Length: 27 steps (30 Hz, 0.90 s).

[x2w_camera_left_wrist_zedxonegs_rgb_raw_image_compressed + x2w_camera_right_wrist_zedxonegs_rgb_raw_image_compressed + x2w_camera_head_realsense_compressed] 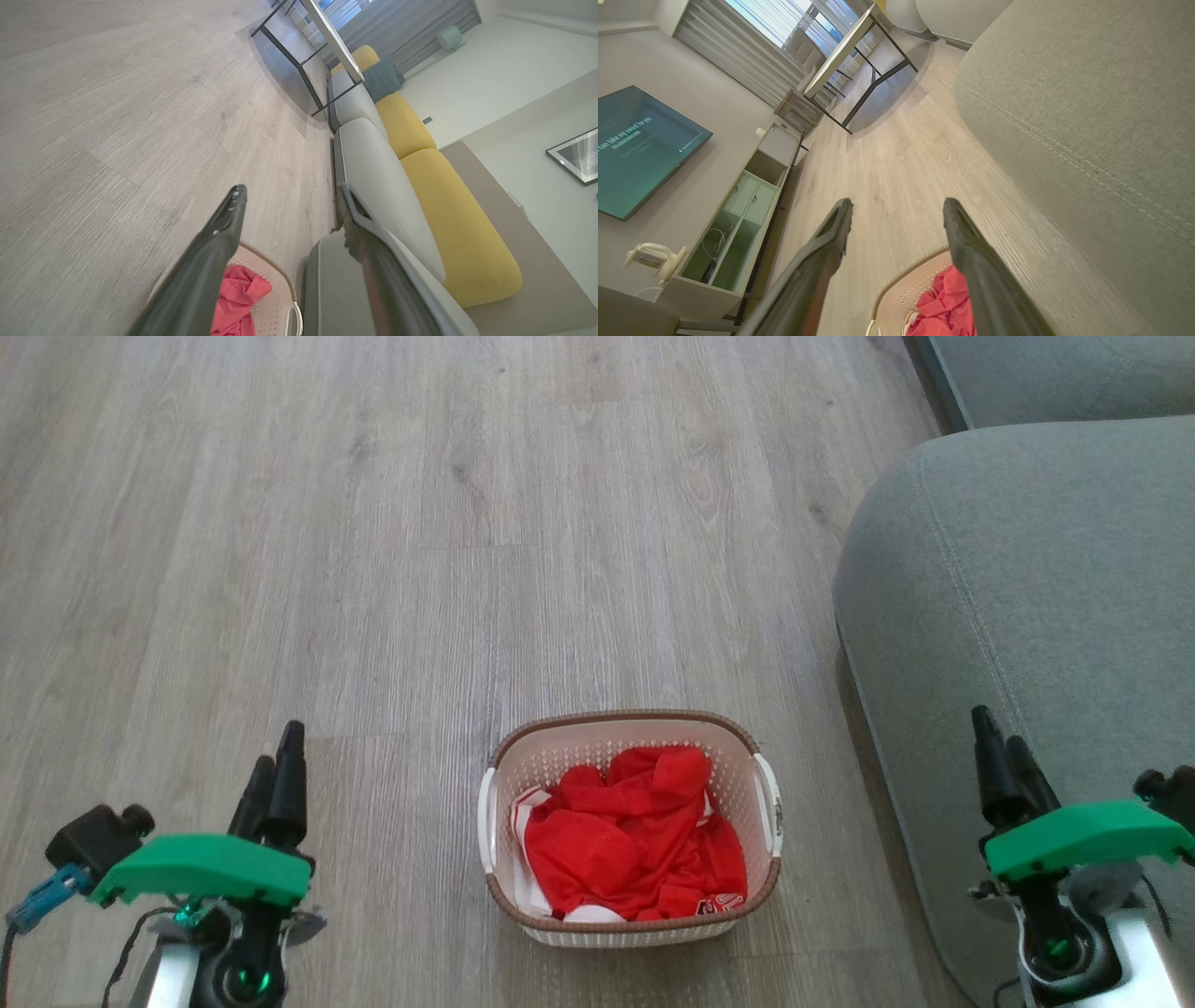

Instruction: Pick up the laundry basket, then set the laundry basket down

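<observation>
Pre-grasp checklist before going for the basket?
1. Left tool open and empty: ok.
2. Right tool open and empty: ok.
3. Basket upright on the floor, between the two tools: ok.
4. Handles uncovered, with the clothes inside and not draped over them: ok.
5. Tools at the handles: not ok, both stand well apart from the basket.
6. Right tool clear of the sofa: cannot tell. In the head view it overlaps the sofa's edge, and the gap is not visible.
</observation>
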### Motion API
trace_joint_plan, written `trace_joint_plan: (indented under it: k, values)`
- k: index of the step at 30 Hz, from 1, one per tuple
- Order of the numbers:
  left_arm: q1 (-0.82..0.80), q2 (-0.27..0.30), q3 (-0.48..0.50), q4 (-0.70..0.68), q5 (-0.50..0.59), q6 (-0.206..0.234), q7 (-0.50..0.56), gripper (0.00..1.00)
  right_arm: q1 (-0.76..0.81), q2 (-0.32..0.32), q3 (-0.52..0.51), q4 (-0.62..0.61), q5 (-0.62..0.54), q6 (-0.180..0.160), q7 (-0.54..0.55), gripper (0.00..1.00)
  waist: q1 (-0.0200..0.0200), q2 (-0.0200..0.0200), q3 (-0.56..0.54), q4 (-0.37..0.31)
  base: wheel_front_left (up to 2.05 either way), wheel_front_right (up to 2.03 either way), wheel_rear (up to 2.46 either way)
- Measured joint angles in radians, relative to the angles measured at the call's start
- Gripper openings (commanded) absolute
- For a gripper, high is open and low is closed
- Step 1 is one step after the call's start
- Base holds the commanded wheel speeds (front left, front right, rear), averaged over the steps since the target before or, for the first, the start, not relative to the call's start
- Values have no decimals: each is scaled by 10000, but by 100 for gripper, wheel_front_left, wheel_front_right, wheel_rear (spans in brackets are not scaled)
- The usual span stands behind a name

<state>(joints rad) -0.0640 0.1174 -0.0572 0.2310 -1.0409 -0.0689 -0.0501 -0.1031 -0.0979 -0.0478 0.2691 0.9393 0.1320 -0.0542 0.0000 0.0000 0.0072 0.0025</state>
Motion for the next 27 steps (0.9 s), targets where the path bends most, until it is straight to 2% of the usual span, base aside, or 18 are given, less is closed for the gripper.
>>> trace_joint_plan:
  k: [27]
  values:
    - [-193, 372, -953, 10, 2884, 443, -621, 100, -174, -102, 598, 332, -2918, 0, -742, 100, 0, 0, 30, -60, 0, 0, 0]
